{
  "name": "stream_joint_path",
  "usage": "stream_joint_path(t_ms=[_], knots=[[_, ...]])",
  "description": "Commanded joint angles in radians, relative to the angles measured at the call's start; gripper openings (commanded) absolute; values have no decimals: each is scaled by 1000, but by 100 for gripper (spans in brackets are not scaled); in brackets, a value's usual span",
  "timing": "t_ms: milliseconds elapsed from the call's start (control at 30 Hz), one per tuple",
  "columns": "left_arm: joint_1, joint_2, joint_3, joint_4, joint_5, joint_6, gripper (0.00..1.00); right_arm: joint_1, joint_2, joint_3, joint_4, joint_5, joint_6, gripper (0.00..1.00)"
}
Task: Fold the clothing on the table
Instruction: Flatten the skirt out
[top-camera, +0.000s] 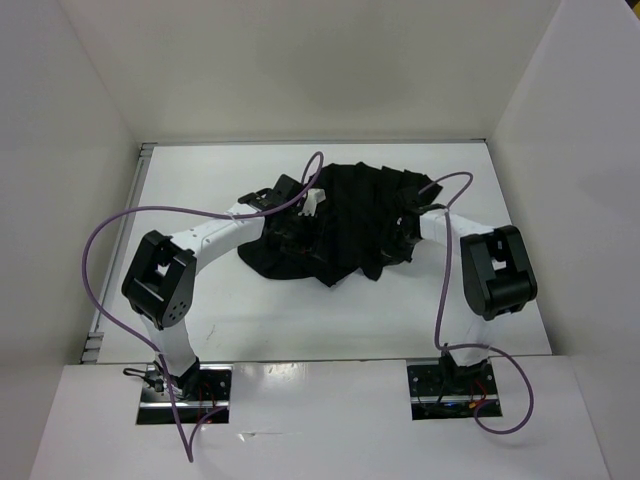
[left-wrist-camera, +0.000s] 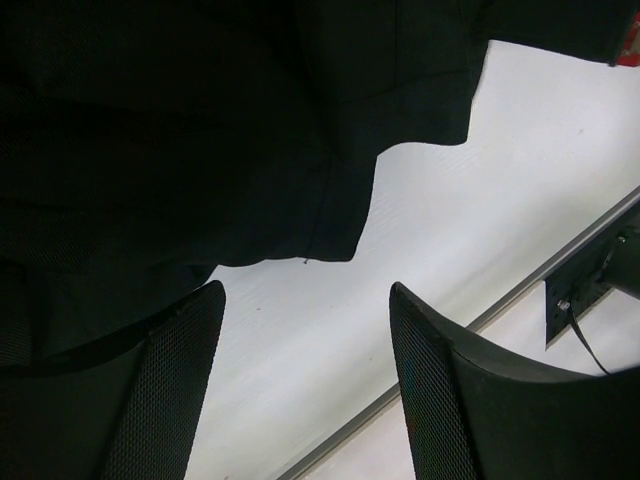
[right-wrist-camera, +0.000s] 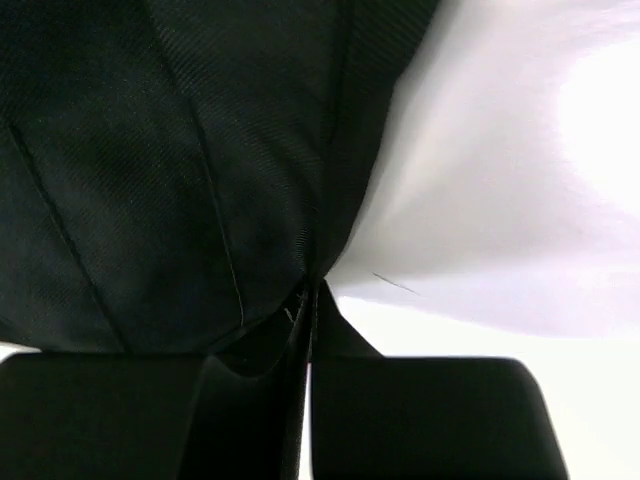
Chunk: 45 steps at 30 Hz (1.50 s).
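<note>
Right fingers, we note, are clenched on the skirt edge; left fingers hang released over the desk, lower frame.

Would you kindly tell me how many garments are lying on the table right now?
1: a black pleated skirt, crumpled toward the far middle of the table. Anything tucked beneath its folds would be hidden.

Lab test booth: white walls enclose the white table.
</note>
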Motion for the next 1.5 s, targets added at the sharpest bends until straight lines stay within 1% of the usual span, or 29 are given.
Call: stream_joint_path(t_ms=[0,33,67,100,133,167,200,233,300,333,400,433,467,633,733,767,833,900,1000,1067,1100,1133,1167,1200,1233,1300,1333,1400,1467], knots=[[3,-26,-1,6,-18,10,74,15,-131,80,-130,245,12,0],[13,-26,-1,6,-32,10,74,15,-174,160,-172,295,1,0],[22,-37,-11,6,-32,10,74,15,-255,207,-236,372,-17,0],[22,-37,-11,6,-32,10,74,15,-288,260,-237,395,-29,0],[36,-37,-24,6,-32,10,74,15,-311,317,-284,408,-45,0],[36,-46,-39,15,-32,10,74,15,-326,430,-303,408,-62,0],[47,-46,-39,15,-32,10,74,24,-326,484,-318,396,-89,0],[56,-46,-50,15,-41,10,74,44,-317,573,-338,374,-104,0],[65,-46,-60,15,-50,19,74,84,-288,637,-338,321,-129,0],[75,-46,-61,15,-51,19,74,139,-256,676,-326,249,-150,0],[84,-46,-71,15,-60,28,74,208,-225,707,-269,202,-181,0],[94,-57,-71,15,-69,28,74,270,-187,748,-251,169,-193,0],[95,-57,-80,15,-69,28,74,297,-161,781,-242,155,-203,0],[147,-116,-102,15,-43,37,74,403,26,1029,-277,133,-265,0],[165,-139,-111,24,-31,27,74,415,52,1127,-262,95,-289,0],[174,-150,-125,24,-31,27,75,415,52,1128,-248,95,-289,0],[186,-159,-148,24,-31,27,75,415,-9,1128,-203,128,-298,0],[197,-170,-162,24,-31,27,75,415,-71,1119,-191,188,-298,0],[216,-179,-173,24,-31,27,75,380,-133,1065,-205,230,-298,0],[225,-179,-183,24,-31,27,75,346,-177,966,-206,248,-286,0],[225,-190,-183,24,-31,27,75,334,-232,917,-197,248,-263,0],[225,-190,-183,24,-31,17,75,294,-259,816,-197,236,-249,0],[225,-190,-183,24,-31,17,75,268,-282,763,-197,222,-234,0],[234,-190,-192,24,-31,17,75,238,-302,659,-197,207,-220,0],[234,-190,-192,24,-31,17,75,181,-337,604,-197,193,-194,0],[234,-190,-205,24,-31,8,75,133,-368,492,-197,182,-184,0],[234,-190,-205,24,-22,8,75,116,-377,392,-197,182,-165,0],[234,-190,-214,33,-12,-1,75,84,-377,303,-237,271,-154,0],[234,-181,-223,54,12,-1,76,72,-362,273,-260,369,-139,0]])
